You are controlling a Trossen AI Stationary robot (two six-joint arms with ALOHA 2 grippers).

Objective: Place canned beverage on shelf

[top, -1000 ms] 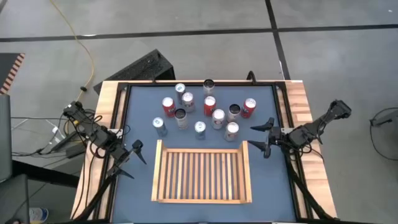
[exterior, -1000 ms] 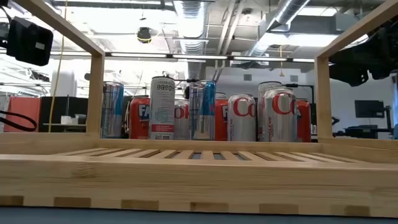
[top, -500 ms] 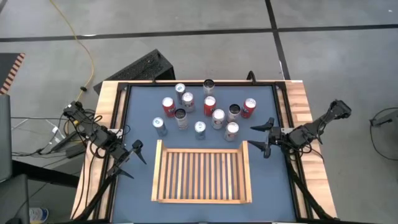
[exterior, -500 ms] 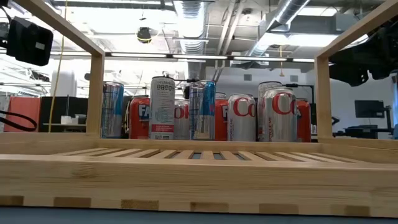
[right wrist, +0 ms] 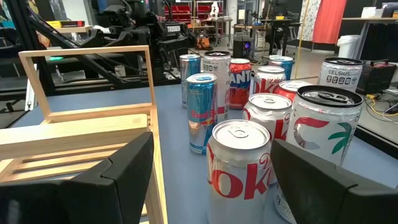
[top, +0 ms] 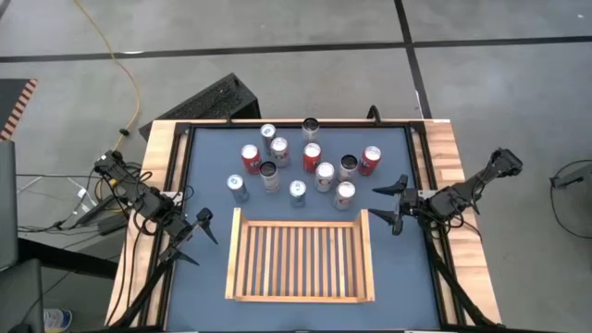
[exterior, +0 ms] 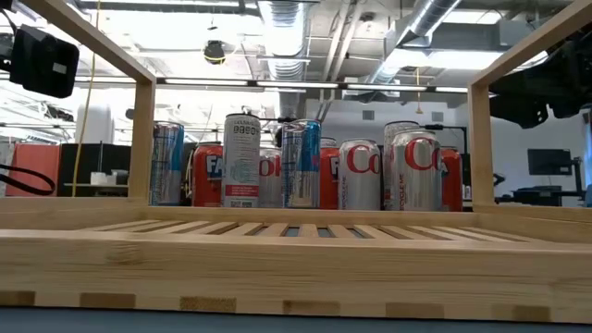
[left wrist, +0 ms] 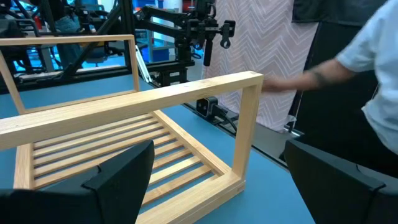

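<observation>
Several beverage cans [top: 301, 162] stand upright in a cluster on the blue tabletop's far half; most are red or silver, some slim and blue [exterior: 301, 176]. Nearer lies the light-wood shelf [top: 301, 219] with a slatted bottom and a post-and-rail frame [exterior: 296, 268], flat on the table with nothing in it. My left gripper [top: 200, 233] hovers open off the shelf's left side, its fingers facing the shelf [left wrist: 186, 96]. My right gripper [top: 377, 203] hovers open by the shelf's far right corner, pointing at the cans; a silver cola can [right wrist: 239, 165] stands closest before it.
A black case [top: 208, 102] and a yellow cable [top: 129, 79] lie on the floor beyond the table's far left. In the left wrist view a person's arm [left wrist: 323, 74] reaches in beyond the table. Bare blue tabletop [top: 208, 185] shows left of the cans.
</observation>
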